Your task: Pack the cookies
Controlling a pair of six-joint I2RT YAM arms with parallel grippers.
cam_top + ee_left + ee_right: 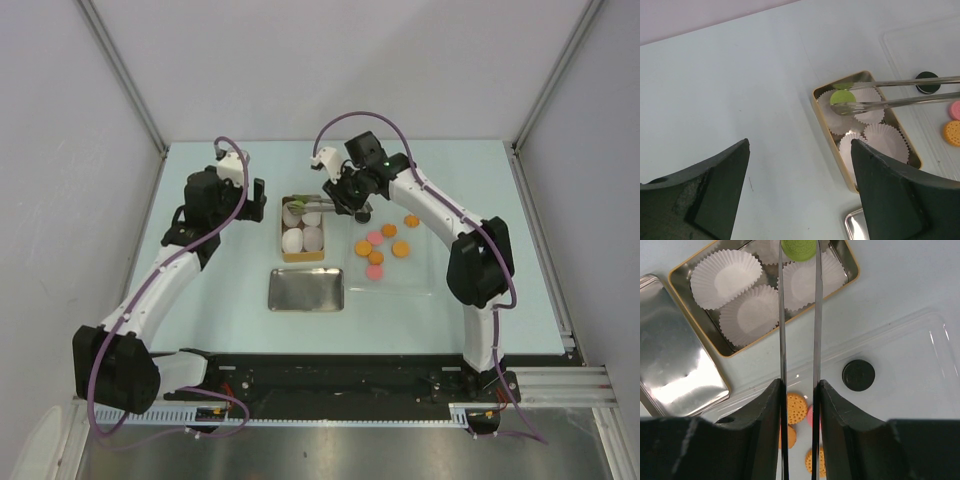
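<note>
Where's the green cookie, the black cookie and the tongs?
green cookie [799, 249], right wrist view, middle of its top face.
black cookie [858, 375], right wrist view, middle of its top face.
tongs [781, 315], right wrist view, on one metal arm.

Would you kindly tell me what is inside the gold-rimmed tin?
Four white paper cups; tongs hold a green cookie over one. The cups hide the tin floor beneath them.

Lab cell, white panel walls [350, 60]

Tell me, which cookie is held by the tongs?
The green cookie, pinched in the tongs over the paper cups; the other cookies, orange, pink and black, lie on the clear tray.
</note>
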